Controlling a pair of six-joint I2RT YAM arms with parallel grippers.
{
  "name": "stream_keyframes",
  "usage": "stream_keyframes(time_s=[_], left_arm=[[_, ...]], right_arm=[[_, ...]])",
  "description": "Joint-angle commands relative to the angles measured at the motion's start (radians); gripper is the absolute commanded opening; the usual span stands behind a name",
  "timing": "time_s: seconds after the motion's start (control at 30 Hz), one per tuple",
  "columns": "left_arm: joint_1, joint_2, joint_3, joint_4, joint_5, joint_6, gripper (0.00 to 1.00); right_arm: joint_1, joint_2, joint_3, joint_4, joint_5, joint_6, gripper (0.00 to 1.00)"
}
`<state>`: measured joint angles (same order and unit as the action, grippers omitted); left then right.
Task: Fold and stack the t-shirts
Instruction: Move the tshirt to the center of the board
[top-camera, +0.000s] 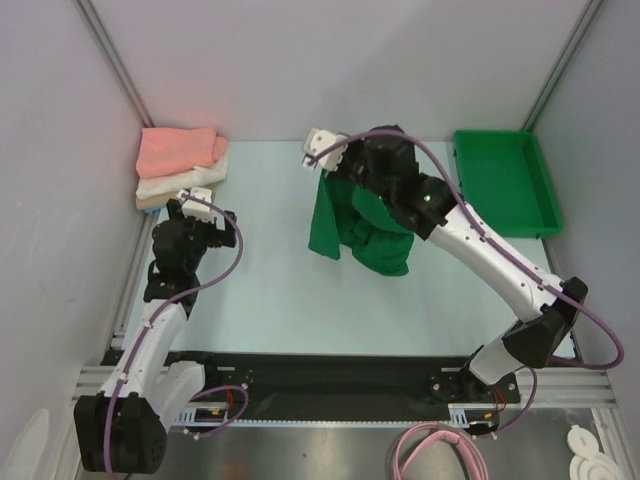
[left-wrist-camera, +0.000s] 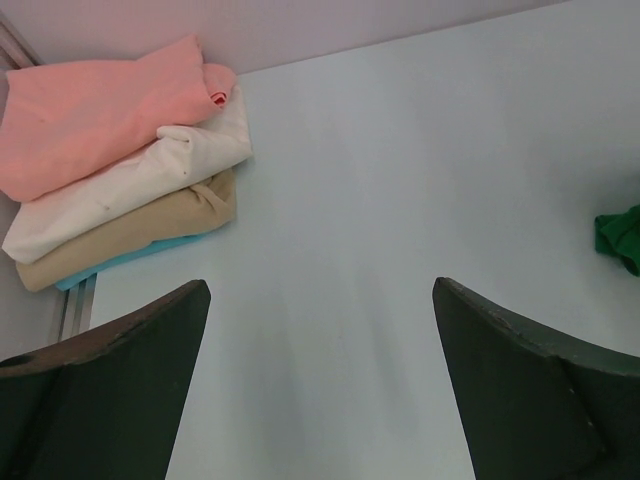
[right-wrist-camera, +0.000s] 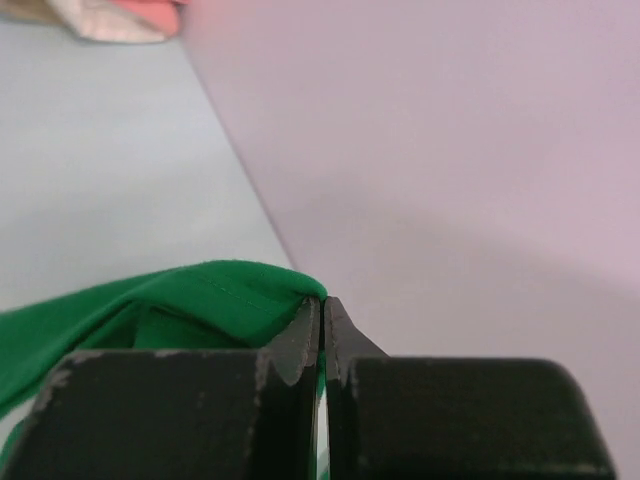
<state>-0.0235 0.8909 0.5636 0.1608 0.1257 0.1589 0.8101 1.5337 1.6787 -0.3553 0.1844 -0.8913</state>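
**Right jaws pinched on green shirt; left jaws wide, holding nothing**

Right gripper (right-wrist-camera: 322, 305): my jaws are closed to a hairline slit, with a fold of the dark green t-shirt (top-camera: 365, 232) clamped between the tips. In the right wrist view the cloth leaves the tips to the left as a smooth rounded edge with a line of stitching along it.

From above, the shirt hangs from that pinch in a bunched drape. There is a flatter panel on its left side and a crumpled mass on its right, partly under my right forearm. I cannot tell whether its lower edge touches the table. It sits mid-table, toward the back.

Left gripper (left-wrist-camera: 320, 288): my jaws are spread wide with only bare table between them. This gripper is near the folded stack and well apart from the green shirt.

The stack is in the far-left corner, close to the walls. From the top down it holds:
- salmon pink t-shirt (left-wrist-camera: 90, 110)
- white t-shirt (left-wrist-camera: 140, 190)
- tan t-shirt (left-wrist-camera: 130, 235)
- a thin light-blue edge (left-wrist-camera: 120, 262) showing under the tan one

The layers are not squared; each lower one shows beyond the one above.

The table (top-camera: 270, 290) is pale blue-grey and matte. Pale lilac-grey wall panels (top-camera: 330, 60) stand on three sides, with metal posts at the back corners. A green plastic bin (top-camera: 505, 180) lies at the far right. Purple cables (top-camera: 235, 255) run along both my arms.
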Motion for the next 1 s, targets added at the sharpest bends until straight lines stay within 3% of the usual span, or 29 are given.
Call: stream_keyframes(time_s=[0.0, 0.13, 0.33, 0.47, 0.5, 0.53, 0.57, 0.7, 0.73, 0.87, 0.97], left_arm=[[0.013, -0.059, -0.022, 0.055, -0.032, 0.016, 1.0], [0.02, -0.133, -0.07, 0.108, -0.06, 0.004, 1.0], [0.046, -0.197, -0.105, 0.152, -0.063, -0.002, 1.0], [0.051, -0.228, -0.123, 0.178, -0.08, -0.004, 1.0], [0.053, -0.233, -0.125, 0.177, -0.074, -0.004, 1.0], [0.051, -0.236, -0.128, 0.177, -0.043, -0.001, 1.0], [0.053, -0.234, -0.128, 0.169, -0.026, 0.004, 1.0], [0.053, -0.195, -0.12, 0.138, 0.109, 0.021, 1.0], [0.053, -0.184, -0.114, 0.132, 0.132, 0.028, 1.0], [0.053, -0.064, -0.07, 0.06, 0.337, 0.08, 0.97], [0.033, 0.116, 0.045, -0.082, 0.379, 0.113, 0.91]], right_arm=[[-0.069, 0.071, 0.1, 0.032, -0.095, 0.058, 0.0], [-0.055, 0.14, 0.17, -0.033, -0.164, 0.109, 0.0], [0.098, 0.253, 0.2, -0.053, -0.1, 0.069, 0.0], [0.112, 0.354, 0.352, -0.129, -0.118, 0.12, 0.01], [0.109, 0.37, 0.39, -0.139, -0.114, 0.126, 0.05], [0.106, 0.388, 0.394, -0.14, -0.106, 0.13, 0.21], [0.106, 0.387, 0.386, -0.131, -0.073, 0.138, 0.29], [0.075, 0.286, 0.201, -0.065, -0.039, 0.153, 0.43], [0.055, 0.251, 0.067, -0.009, -0.031, 0.152, 0.47], [-0.05, 0.044, -0.246, 0.055, -0.112, 0.169, 0.52], [-0.121, -0.01, -0.428, 0.032, -0.131, 0.192, 0.52]])
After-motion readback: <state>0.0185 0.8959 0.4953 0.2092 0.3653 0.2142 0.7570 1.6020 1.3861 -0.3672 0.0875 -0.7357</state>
